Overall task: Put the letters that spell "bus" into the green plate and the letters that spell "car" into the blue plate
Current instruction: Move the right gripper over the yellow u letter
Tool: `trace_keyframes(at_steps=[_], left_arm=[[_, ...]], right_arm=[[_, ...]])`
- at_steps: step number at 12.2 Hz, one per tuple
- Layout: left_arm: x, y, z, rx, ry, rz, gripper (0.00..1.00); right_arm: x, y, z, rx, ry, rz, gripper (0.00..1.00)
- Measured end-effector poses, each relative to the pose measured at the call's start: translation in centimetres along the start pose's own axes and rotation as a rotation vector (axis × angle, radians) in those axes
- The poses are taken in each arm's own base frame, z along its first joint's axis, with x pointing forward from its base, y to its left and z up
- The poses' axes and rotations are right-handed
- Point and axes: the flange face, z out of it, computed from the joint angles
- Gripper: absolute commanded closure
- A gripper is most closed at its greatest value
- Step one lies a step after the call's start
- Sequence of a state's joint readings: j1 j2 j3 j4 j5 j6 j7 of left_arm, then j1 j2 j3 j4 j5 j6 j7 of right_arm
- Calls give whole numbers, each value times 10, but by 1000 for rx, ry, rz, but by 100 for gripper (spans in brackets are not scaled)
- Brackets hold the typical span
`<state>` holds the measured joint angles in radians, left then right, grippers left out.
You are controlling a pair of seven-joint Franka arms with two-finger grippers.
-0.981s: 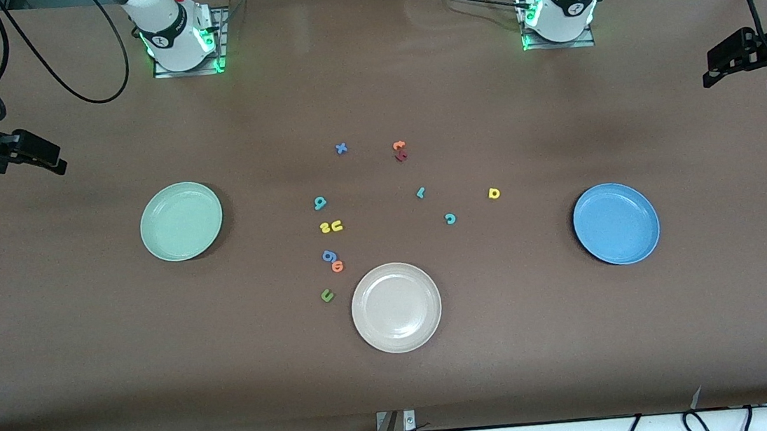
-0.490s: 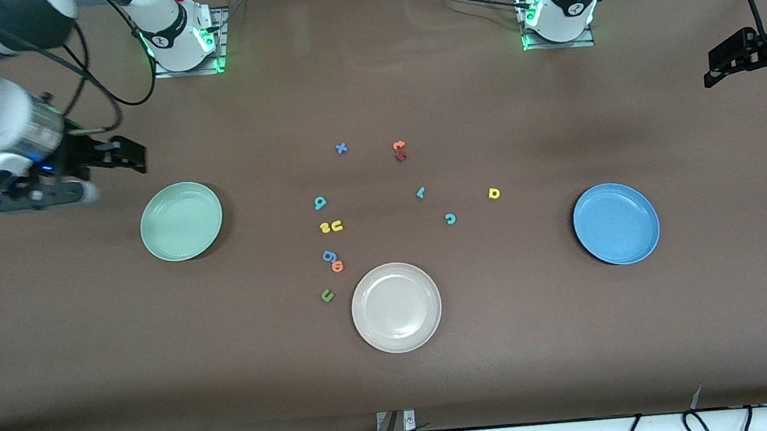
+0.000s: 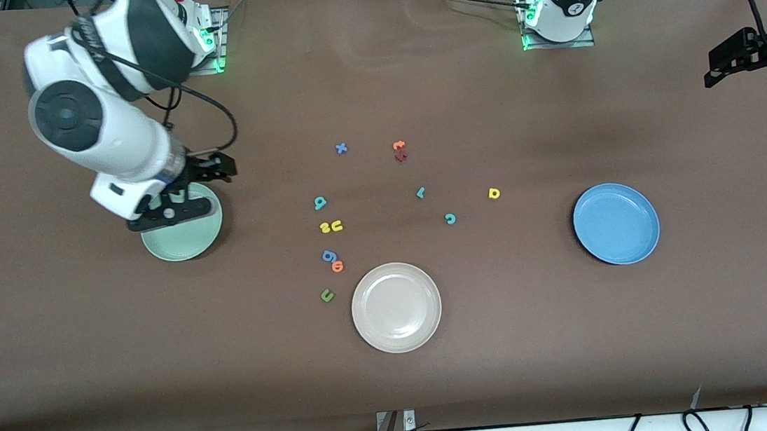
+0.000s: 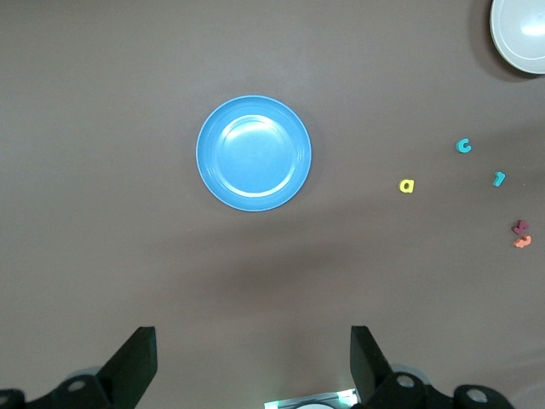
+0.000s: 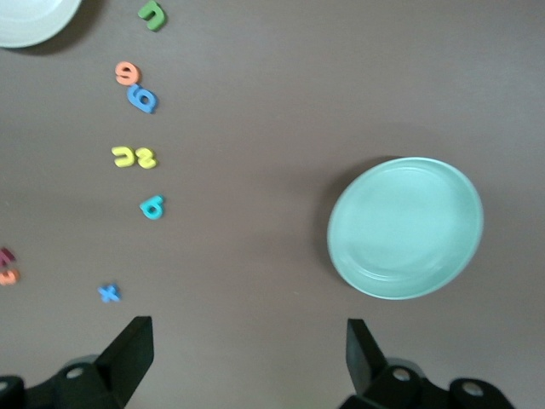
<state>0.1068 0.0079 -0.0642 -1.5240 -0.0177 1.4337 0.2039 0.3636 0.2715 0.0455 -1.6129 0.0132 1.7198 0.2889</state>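
Observation:
The green plate (image 3: pixel 182 247) (image 5: pixel 405 227) lies toward the right arm's end of the table. My right gripper (image 3: pixel 208 167) (image 5: pixel 249 336) hangs open and empty over its rim. The teal "b" (image 3: pixel 320 202) (image 5: pixel 152 207), yellow "s" (image 3: pixel 325 228) (image 5: pixel 146 159) and yellow "u" (image 3: pixel 337 225) (image 5: pixel 123 156) lie mid-table. The teal "r" (image 3: pixel 421 192) (image 4: pixel 499 178), teal "c" (image 3: pixel 450 219) (image 4: pixel 464 146) and yellow "a" (image 3: pixel 493 193) (image 4: pixel 407 185) lie toward the blue plate (image 3: pixel 616 223) (image 4: pixel 254 152). My left gripper (image 3: pixel 721 63) (image 4: pixel 253 341) waits open, high over the left arm's end of the table.
A beige plate (image 3: pixel 396 307) sits nearest the front camera. Beside it lie a blue "g" (image 3: pixel 329 255), an orange "e" (image 3: pixel 338 266) and a dark green "u" (image 3: pixel 326 295). A blue "x" (image 3: pixel 341 148), an orange "t" (image 3: pixel 398 146) and a dark red letter (image 3: pixel 401 157) lie nearer the bases.
The right arm has swung in from the table's end to over the green plate's rim. The left arm, the letters and the plates have not moved.

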Motion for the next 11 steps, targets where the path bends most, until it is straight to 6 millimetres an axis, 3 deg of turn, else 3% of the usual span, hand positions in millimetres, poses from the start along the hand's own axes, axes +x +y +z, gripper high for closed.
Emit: trace_keyframes(at_steps=[3, 7, 9, 11], left_arm=[[-1, -3, 1, -1, -4, -5, 0], [0, -4, 6, -4, -15, -6, 0], [3, -2, 22, -7, -32, -2, 0], [12, 10, 54, -2, -26, 22, 0]], right_arm=[[9, -55, 37, 3, 31, 153, 0], [16, -112, 97, 11, 44, 475, 1], [19, -129, 128, 6, 41, 673, 1], [28, -138, 158, 9, 79, 775, 6]])
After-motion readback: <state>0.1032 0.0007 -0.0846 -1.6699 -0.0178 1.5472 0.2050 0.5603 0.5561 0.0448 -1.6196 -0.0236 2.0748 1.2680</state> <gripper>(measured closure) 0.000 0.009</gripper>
